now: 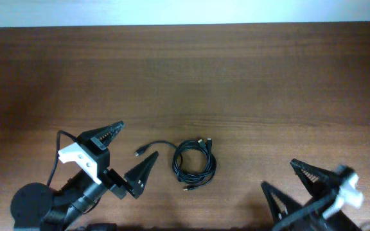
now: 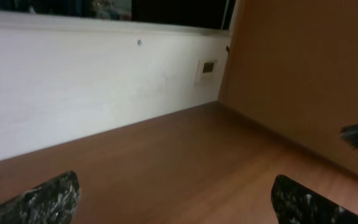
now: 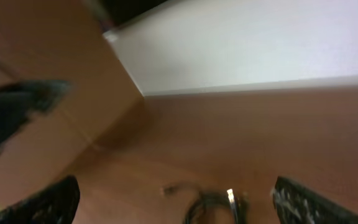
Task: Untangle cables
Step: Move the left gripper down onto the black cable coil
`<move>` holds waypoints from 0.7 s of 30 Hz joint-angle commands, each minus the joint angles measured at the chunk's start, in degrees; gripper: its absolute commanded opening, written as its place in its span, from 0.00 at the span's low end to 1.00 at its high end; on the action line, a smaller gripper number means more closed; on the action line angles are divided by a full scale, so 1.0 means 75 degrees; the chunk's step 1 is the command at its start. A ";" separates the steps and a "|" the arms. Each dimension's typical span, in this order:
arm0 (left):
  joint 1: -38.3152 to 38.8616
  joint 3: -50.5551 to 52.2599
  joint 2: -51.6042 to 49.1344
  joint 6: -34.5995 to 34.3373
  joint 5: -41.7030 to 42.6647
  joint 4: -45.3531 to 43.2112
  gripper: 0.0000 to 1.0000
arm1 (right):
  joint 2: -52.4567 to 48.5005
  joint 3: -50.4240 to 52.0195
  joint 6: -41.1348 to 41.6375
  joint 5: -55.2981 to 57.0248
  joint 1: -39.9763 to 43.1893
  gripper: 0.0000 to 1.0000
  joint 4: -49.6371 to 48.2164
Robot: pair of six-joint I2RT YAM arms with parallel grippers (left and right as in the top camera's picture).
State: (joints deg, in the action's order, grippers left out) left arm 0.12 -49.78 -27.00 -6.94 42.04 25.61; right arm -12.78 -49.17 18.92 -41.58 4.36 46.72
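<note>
Left tool (image 1: 139, 138) and right tool (image 1: 277, 173) (both spread wide, empty) flank coiled cables (image 1: 194, 164) on table (image 1: 236, 77).

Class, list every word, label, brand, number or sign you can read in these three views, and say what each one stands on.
No text can be read in any view.
Wall plate: a dark patch on it, too blurred to read.
Cables: no legible markings.
</note>
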 commanded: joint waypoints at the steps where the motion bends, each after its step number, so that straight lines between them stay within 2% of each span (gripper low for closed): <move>1: -0.0052 -0.0093 -0.0006 0.0586 -0.1469 0.0839 0.99 | -0.1314 0.0111 -0.0729 0.0927 0.0023 0.99 0.0612; 4: -0.0052 -0.0376 -0.0262 0.0702 -0.2189 0.1320 0.99 | -0.3174 -0.0248 -0.0982 0.0495 -0.0023 0.99 0.0734; 6: -0.0029 -0.1253 -0.1046 0.0545 -0.2151 0.1988 0.99 | -0.4835 -0.1061 -0.1559 0.0615 -0.0638 0.99 0.1711; 8: -0.0017 -0.2471 -0.2052 0.0417 -0.1973 0.3287 0.99 | -0.6044 -0.1553 -0.1918 0.1609 -0.1542 0.99 0.2804; 10: -0.0017 -0.3267 -0.2684 0.0420 -0.1955 0.4095 0.99 | -0.6869 -0.1591 -0.1923 0.2547 -0.2611 0.99 0.3054; 12: -0.0017 -0.3383 -0.2836 0.0420 -0.1851 0.4307 0.99 | -0.7187 -0.1588 -0.1868 0.2830 -0.3558 0.99 0.2812; 13: -0.0017 -0.3383 -0.2836 0.0860 -0.1842 0.4538 0.92 | -0.7189 -0.1588 -0.1865 0.3083 -0.3975 0.99 0.2500; 14: -0.0017 -0.3383 -0.2836 0.1390 -0.1859 0.4797 0.79 | -0.7184 -0.1588 -0.1865 0.3357 -0.4296 0.99 0.2130; 15: -0.0017 -0.3375 -0.2836 0.1897 -0.1880 0.5310 0.75 | -0.7184 -0.1510 -0.1868 0.3911 -0.4707 0.99 0.1475; 17: -0.0017 -0.3369 -0.2836 0.2489 -0.2020 0.5732 0.89 | -0.7192 -0.1268 -0.1766 0.4494 -0.5112 0.99 0.0746; 18: -0.0017 -0.3369 -0.2836 0.2821 -0.2078 0.5922 0.90 | -0.7216 -0.1160 -0.1396 0.4835 -0.5257 0.99 0.0507; 21: -0.0017 -0.2818 -0.2836 0.3025 -0.2136 0.6053 0.85 | -0.7111 -0.1116 -0.0300 0.5394 -0.5429 0.99 0.0111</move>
State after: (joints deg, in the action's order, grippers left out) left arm 0.14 -74.04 -48.38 11.88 26.59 71.26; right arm -66.94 -58.13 10.09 -6.48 -35.70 48.82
